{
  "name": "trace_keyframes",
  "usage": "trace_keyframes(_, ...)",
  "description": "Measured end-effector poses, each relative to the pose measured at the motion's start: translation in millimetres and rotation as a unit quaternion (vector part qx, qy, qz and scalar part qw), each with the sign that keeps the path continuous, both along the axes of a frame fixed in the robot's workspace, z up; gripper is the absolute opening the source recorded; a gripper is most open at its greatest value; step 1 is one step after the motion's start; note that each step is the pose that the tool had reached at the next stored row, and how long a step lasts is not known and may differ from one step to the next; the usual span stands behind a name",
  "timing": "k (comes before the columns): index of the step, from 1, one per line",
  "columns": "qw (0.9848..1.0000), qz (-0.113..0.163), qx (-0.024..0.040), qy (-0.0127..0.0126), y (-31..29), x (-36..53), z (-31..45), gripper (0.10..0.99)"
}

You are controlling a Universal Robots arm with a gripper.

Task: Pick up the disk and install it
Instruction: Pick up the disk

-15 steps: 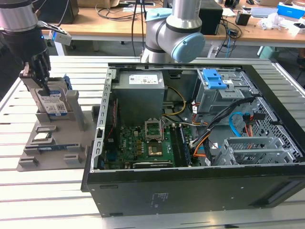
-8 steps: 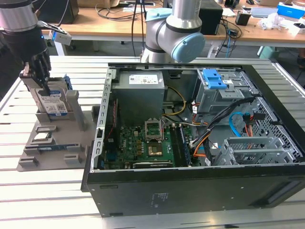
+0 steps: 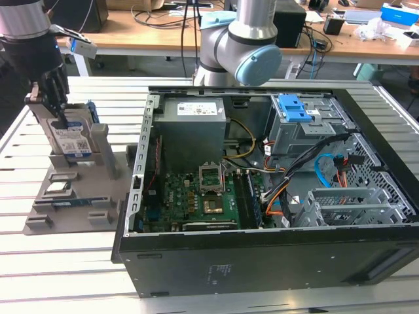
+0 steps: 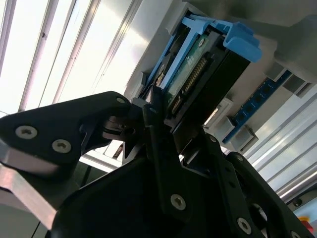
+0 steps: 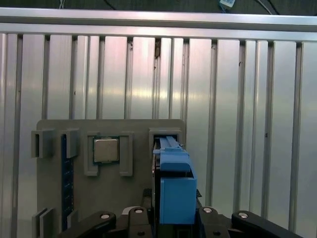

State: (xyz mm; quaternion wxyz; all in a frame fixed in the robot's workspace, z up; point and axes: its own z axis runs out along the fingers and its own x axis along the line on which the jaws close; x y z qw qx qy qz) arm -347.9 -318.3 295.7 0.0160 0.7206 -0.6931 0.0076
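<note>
The disk (image 3: 73,140) stands upright in a slot of the grey holder (image 3: 72,196) at the exterior view's left; its silver face carries a white-and-blue label. My gripper (image 3: 57,111) comes down on it from above, the black fingers pressed against both flat sides of its upper edge, shut on it. In the second wrist view the disk (image 4: 198,69) shows its connector edge and blue carrier frame between the fingers (image 4: 154,124). In the first wrist view the blue carrier of the disk (image 5: 176,183) sits between the gripper (image 5: 171,220) links, still in the holder (image 5: 133,129).
An open black computer case (image 3: 262,261) lies on the slatted metal table at the exterior view's right, with a grey drive cage and blue latch (image 3: 292,108) at its far corner. The holder also carries a processor chip (image 5: 106,150) and a blue memory stick (image 5: 64,173).
</note>
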Motion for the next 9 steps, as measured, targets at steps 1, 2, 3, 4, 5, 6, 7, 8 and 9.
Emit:
trace_keyframes(1,1.0000,0.000,-0.0002,0.0001,0.1,0.0,2.7,0.361)
trace_keyframes(2,1.0000,0.000,-0.0003,0.0000,0.3,0.0,5.7,0.361)
trace_keyframes(3,1.0000,0.000,-0.0006,0.0000,0.5,0.0,9.6,0.361)
trace_keyframes(4,1.0000,0.000,-0.0008,0.0001,0.6,0.0,11.5,0.361)
trace_keyframes(5,1.0000,0.000,-0.0010,0.0001,0.7,0.0,13.7,0.361)
trace_keyframes(6,1.0000,0.000,-0.0010,0.0000,0.7,0.0,15.3,0.361)
trace_keyframes(7,1.0000,0.000,-0.0010,0.0000,0.9,0.0,16.5,0.361)
trace_keyframes(8,1.0000,0.000,-0.0011,0.0000,1.0,0.0,18.5,0.361)
trace_keyframes(9,1.0000,0.000,-0.0012,0.0000,1.1,0.0,20.4,0.361)
